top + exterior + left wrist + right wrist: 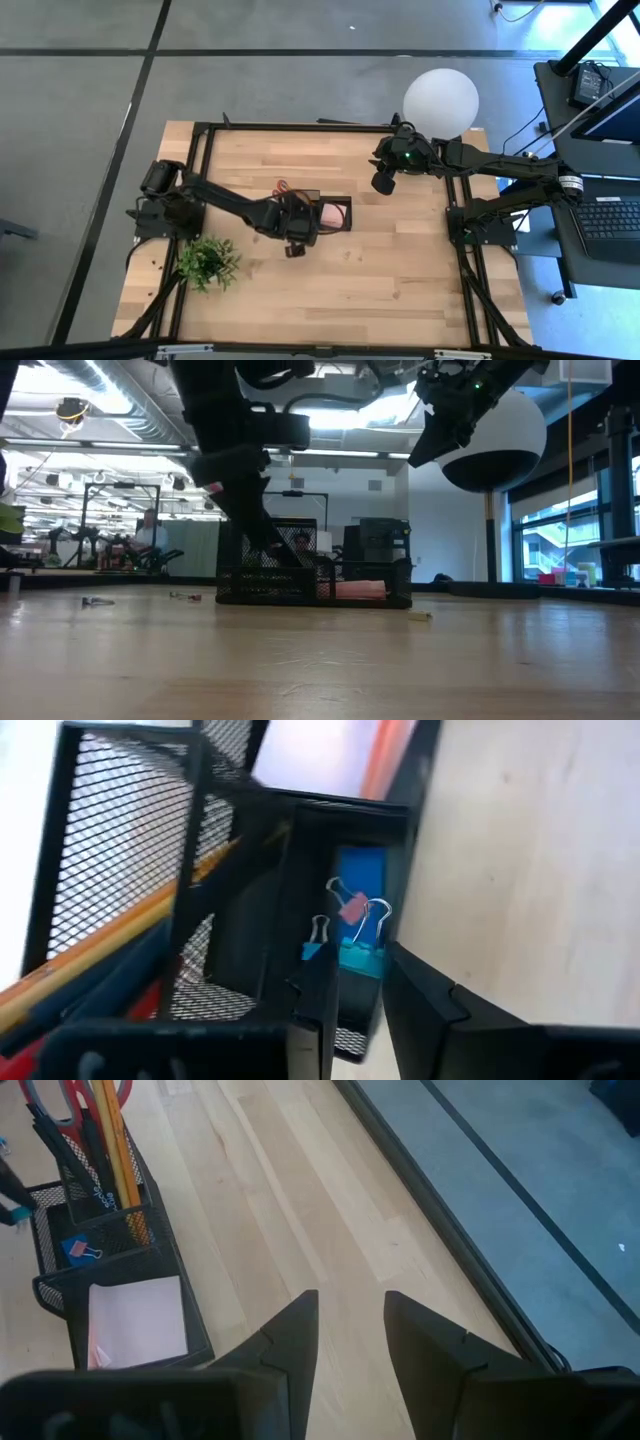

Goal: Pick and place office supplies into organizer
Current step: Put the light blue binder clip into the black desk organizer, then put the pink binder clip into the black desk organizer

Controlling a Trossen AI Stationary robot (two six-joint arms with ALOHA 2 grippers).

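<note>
The black mesh organizer [338, 203] stands mid-table. In the right wrist view it [60, 1295] holds red-handled scissors [62, 1098], yellow pencils [112, 1140], dark pens, a pink pad [135, 1320] and a blue clip [78, 1250]. My left gripper [361, 982] hangs over its small compartment, which holds a blue eraser [360, 880] and pink [352, 908] and blue [314, 948] clips. It is shut on a teal binder clip [360, 962]. My right gripper [350, 1305] is open and empty, raised above the table's far right part [385, 178]. My left gripper pinches the teal binder clip by its coloured body [352, 964] between the two fingertips, pointing down from above. The clip's wire handles [378, 910] point away from the fingers into the compartment. It looks lifted clear, just above the compartment's wall.
A white globe lamp [440, 100] stands at the far right corner, close to my right arm. A green potted plant [208, 262] sits near the left edge. Small loose items lie on the wood [97, 601] [185, 597] [420, 616]. Bare wood spreads toward the near edge.
</note>
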